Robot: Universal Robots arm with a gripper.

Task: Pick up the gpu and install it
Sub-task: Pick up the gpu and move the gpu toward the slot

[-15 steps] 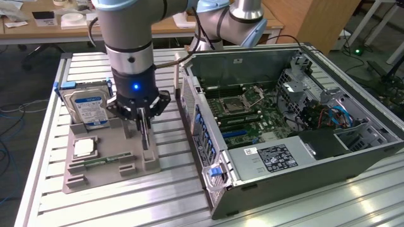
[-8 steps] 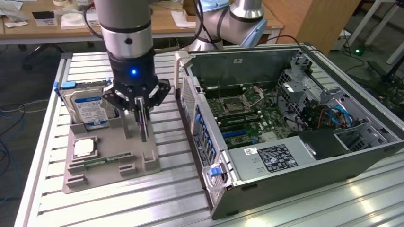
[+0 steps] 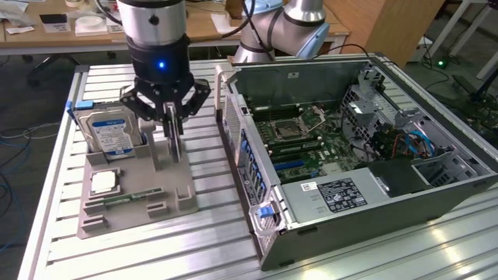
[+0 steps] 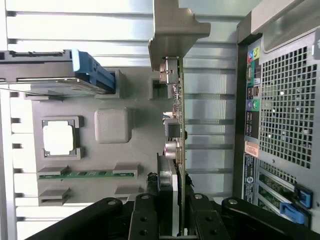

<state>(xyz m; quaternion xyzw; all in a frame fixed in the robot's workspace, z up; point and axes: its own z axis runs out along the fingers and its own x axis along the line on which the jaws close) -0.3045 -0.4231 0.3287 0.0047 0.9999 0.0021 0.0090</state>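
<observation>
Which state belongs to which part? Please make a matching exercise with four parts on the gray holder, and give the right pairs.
Things
1. gpu
2. hard drive
3. processor chip
4. memory stick

States
A. lies flat in a square recess
B. stands upright between the jaws
C. sits in a long narrow slot
D. stands upright, showing a blue-white label

Pairs: 1-B; 2-D; 3-A; 4-C

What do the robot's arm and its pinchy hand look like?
The robot arm is a shiny silver tube with pale blue joint caps and a black cable beside it. Its wrist is black with a small glowing blue light. The black gripper has jointed metal fingers with round bolts.
</observation>
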